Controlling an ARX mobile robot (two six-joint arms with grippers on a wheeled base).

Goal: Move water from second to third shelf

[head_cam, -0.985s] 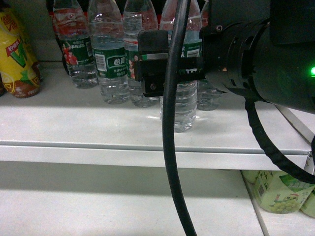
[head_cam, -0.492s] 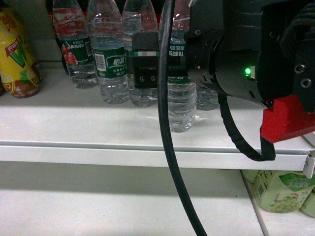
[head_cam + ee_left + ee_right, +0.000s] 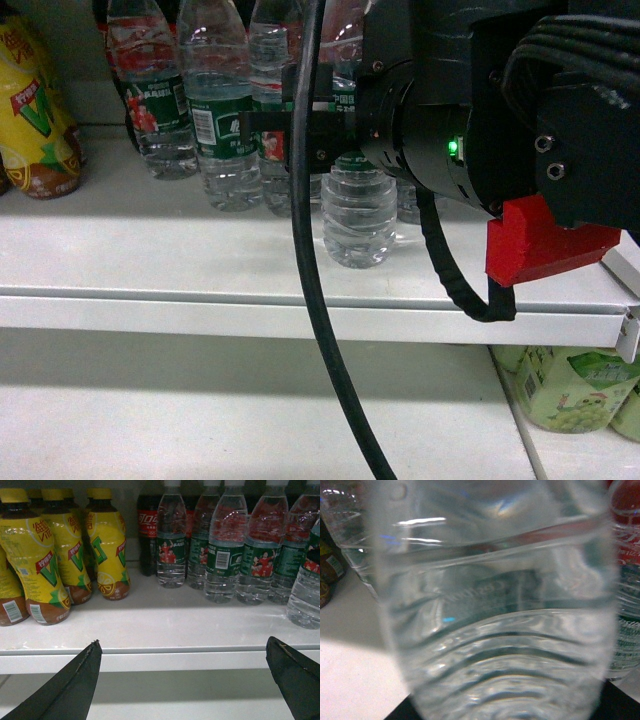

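Two claws: one near the front bottle, one hanging back from the shelf.
Right claw (image 3: 300,135): black, at 12 o'clock in the head view, reaching from the bulky black arm at 2 o'clock toward the green label band of the front bottle; fingers mostly hidden by the arm and cable, so cannot tell whether clenched or released.
Water (image 3: 357,215): clear ribbed plastic bottle with a green wrap label, standing upright on the white shelf (image 3: 150,250), forward of the row behind; fills almost the whole right wrist view (image 3: 495,630) as blurred ribs; seen at 3 o'clock in the left wrist view (image 3: 306,590).
Row behind: more clear bottles with green labels (image 3: 222,555), upright, side by side at 1 o'clock in the left wrist view.
Dark cola bottle with red label (image 3: 148,535): at 12 o'clock in the left wrist view, at the back, just beside the leftmost water bottle.
Yellow-wrapped drink bottles with yellow caps (image 3: 105,550): cluster at 10 o'clock in the left wrist view, well apart from the water.
Left claw (image 3: 185,680): released, two dark fingers (image 3: 75,685) spread wide at 7 and 5 o'clock, in front of the shelf edge, nothing between them.
Thick black cable (image 3: 310,300): hanging from 12 to 6 o'clock in the head view, just left of the front bottle.
Pale green cans (image 3: 570,385): on the lower shelf at 4 o'clock, head view.
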